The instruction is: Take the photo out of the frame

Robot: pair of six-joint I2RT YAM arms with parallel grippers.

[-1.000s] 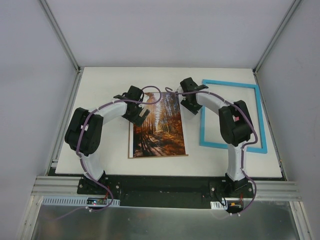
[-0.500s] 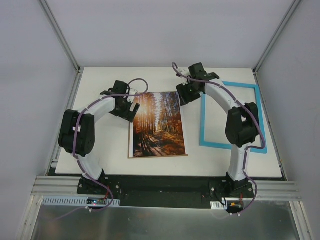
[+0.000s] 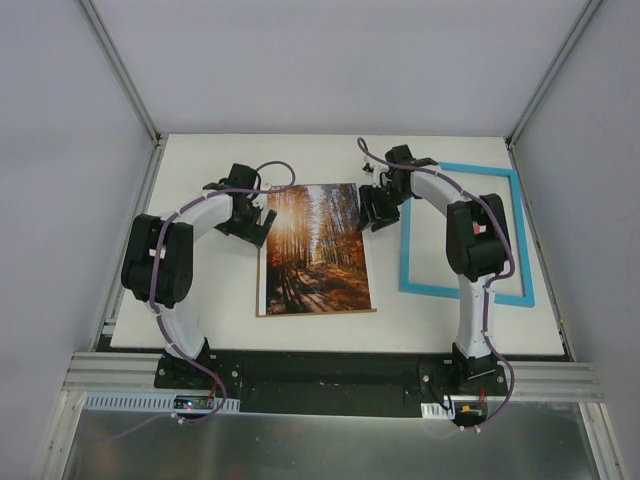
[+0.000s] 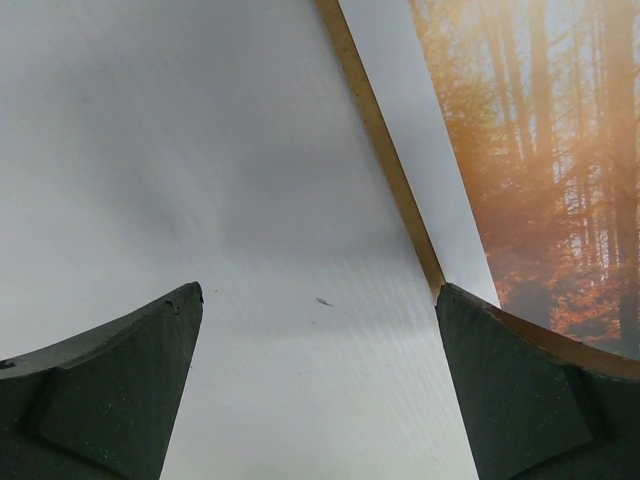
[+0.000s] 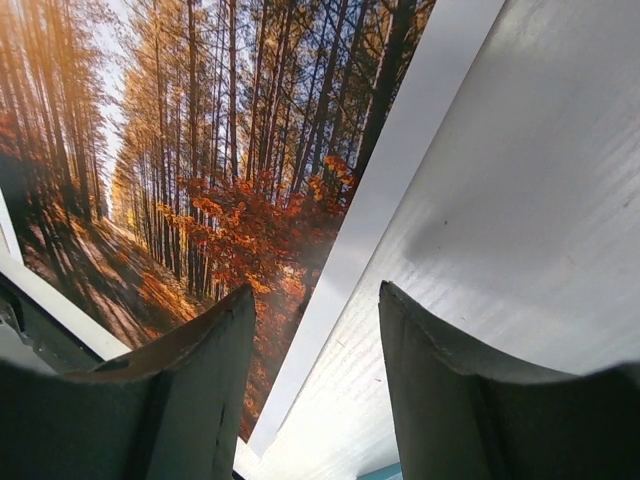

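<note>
The photo [image 3: 316, 250], an autumn forest print with a white border, lies flat in the middle of the table on a brown backing board [image 3: 300, 314]. The turquoise frame [image 3: 468, 292] lies empty to its right. My left gripper [image 3: 260, 222] is open and low at the photo's upper left edge. In the left wrist view the gripper [image 4: 320, 300] spans bare table, with the board edge [image 4: 385, 160] and photo [image 4: 540, 150] by its right finger. My right gripper [image 3: 376, 210] is open at the photo's upper right edge. In the right wrist view it [image 5: 315, 300] straddles the border of the photo [image 5: 200, 150].
The white table [image 3: 200, 300] is bounded by metal rails and grey walls on the left, right and back. The frame's left bar [image 3: 405, 250] lies close beside my right arm. A sliver of turquoise [image 5: 385, 472] shows at the bottom of the right wrist view.
My left gripper moved left off the photo's top corner to its left edge. My right gripper swung toward the back, then came forward to the photo's upper right edge.
</note>
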